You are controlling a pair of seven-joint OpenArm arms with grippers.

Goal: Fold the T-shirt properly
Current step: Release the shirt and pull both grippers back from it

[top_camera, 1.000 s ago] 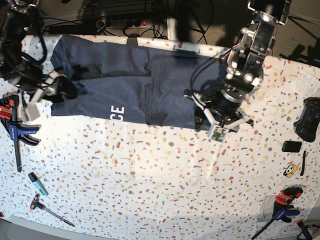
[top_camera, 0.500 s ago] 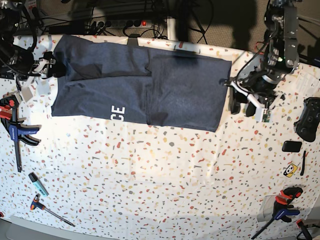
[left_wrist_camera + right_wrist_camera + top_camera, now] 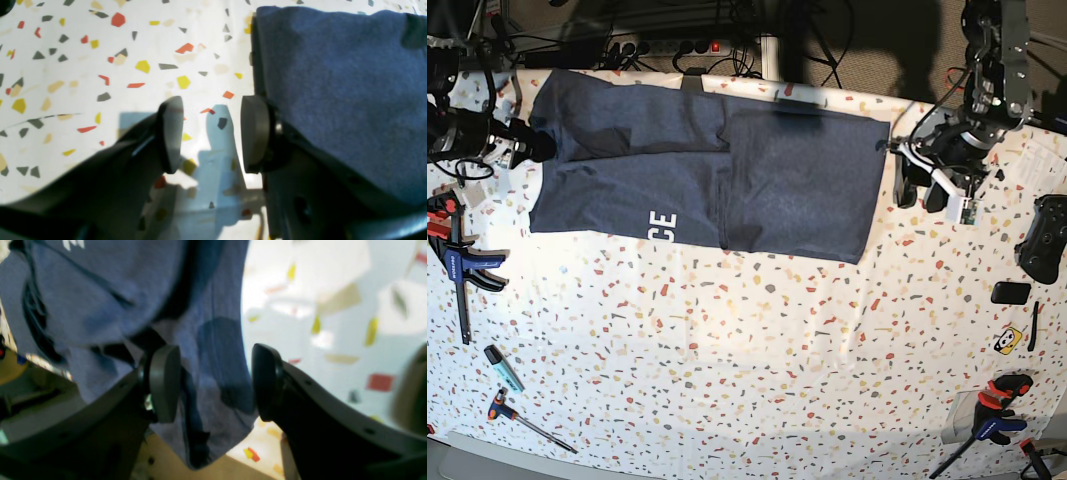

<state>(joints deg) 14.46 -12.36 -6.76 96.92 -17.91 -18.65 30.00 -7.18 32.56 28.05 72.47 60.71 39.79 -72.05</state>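
Flanking the T-shirt (image 3: pixel 707 180) edges, both pincers gape, the left over bare table (image 3: pixel 757 360), the right over cloth.

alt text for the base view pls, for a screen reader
A navy T-shirt, partly folded, lies flat at the far side of a speckled table. The left gripper sits open just off one end and the right gripper at the other. Clamps lie at the edges.
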